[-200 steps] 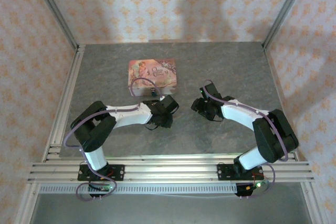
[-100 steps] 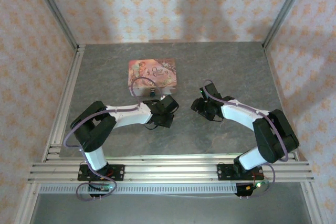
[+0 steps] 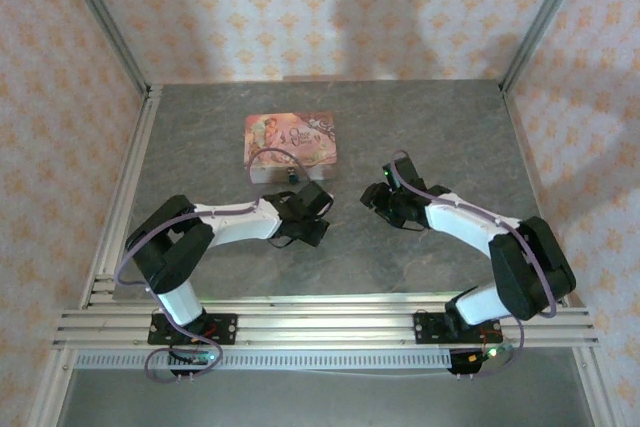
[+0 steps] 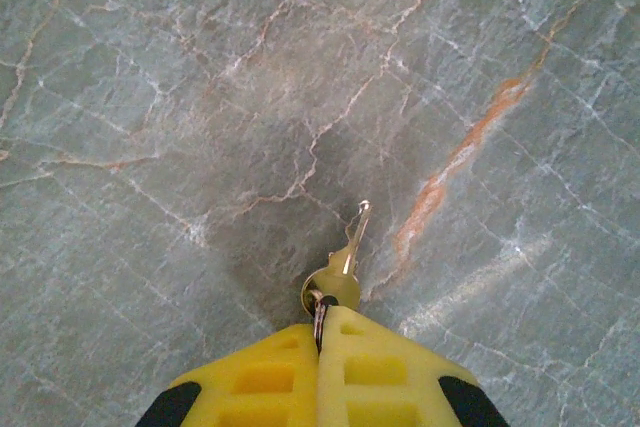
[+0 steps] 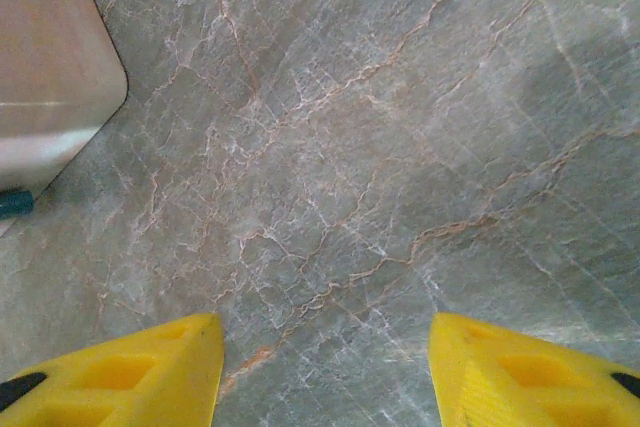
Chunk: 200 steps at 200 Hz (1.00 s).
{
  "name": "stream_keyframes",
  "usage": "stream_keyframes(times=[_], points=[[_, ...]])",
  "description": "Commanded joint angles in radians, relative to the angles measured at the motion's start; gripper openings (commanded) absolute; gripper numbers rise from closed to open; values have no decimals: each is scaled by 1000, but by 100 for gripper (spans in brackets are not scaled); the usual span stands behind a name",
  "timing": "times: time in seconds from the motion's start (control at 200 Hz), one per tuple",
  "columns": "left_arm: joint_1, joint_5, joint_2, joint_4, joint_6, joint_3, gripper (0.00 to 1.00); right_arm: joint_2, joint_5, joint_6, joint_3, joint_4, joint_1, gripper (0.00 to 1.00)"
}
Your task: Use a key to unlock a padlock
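Observation:
My left gripper (image 4: 322,325) is shut on the key (image 4: 347,265), pinching its ring and the edge of its round head between the yellow fingers (image 4: 260,382). The thin silvery blade sticks out ahead of the tips, over the stone table. In the top view the left gripper (image 3: 308,209) sits just in front of the tiny padlock (image 3: 292,177), which lies against the near edge of the pink tin. My right gripper (image 3: 378,197) is open over bare table, right of the left one. A sliver of the blue padlock (image 5: 14,204) shows at the left edge of the right wrist view.
The pink picture-printed tin (image 3: 290,145) lies flat at mid-table, and its corner (image 5: 50,57) shows at the upper left of the right wrist view. Aluminium rails (image 3: 120,207) border the grey stone table (image 3: 430,127), with patterned walls behind.
The left gripper has closed on the key, and has turned slightly in place. The right arm has barely moved.

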Motion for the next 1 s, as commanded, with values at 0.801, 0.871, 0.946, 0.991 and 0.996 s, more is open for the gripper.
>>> stream_keyframes(times=[0.801,0.871,0.946,0.991,0.996], points=[[4,76,-83,104,104,-79,0,-2,-166,192,-116,233,7,56],[6,77,-91,101,107,-79,0,-3,-167,195,-117,232,7,56],[6,78,-103,101,109,-80,0,-2,-168,203,-122,236,7,56],[6,77,-109,99,111,-80,0,-4,-167,208,-125,240,6,55],[6,77,-110,99,111,-79,0,-4,-167,209,-125,240,6,56]])
